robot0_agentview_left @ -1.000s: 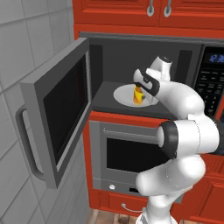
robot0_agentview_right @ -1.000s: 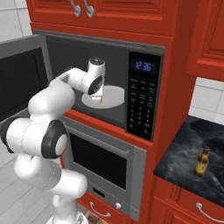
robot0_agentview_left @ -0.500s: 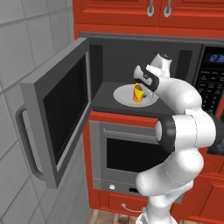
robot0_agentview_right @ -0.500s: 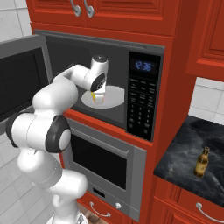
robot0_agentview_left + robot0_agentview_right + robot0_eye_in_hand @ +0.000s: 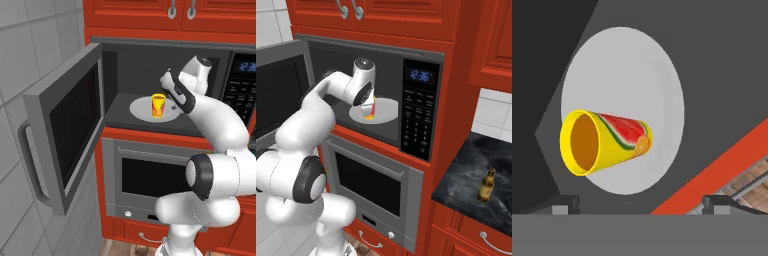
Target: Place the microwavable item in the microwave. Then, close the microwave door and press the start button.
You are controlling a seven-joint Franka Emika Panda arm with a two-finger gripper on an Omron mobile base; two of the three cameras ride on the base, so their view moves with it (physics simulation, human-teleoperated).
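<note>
Red-cabinet kitchen, grey microwave (image 5: 165, 75) cavity open: cup sits on turntable, gripper free of it.

Yellow cup (image 5: 158, 105) stands upright on the white turntable plate (image 5: 142, 109), w/ gripper (image 5: 172, 95) just beside/above it; in hand view the jaws are spread wide, tips either side of frame, nothing pinched, cup (image 5: 604, 142) apart from them. Microwave door (image 5: 67, 132) swung fully out to the left, handle (image 5: 31, 167) on its near edge. Risks, as judged: wrist sits close to cup, so a sideways pull-out could clip the rim and tip it off plate; arm inside cavity may catch the frame on retreat; door push too far from the handle side may leave it unlatched, then start on keypad (image 5: 416, 117) does nothing.
</note>
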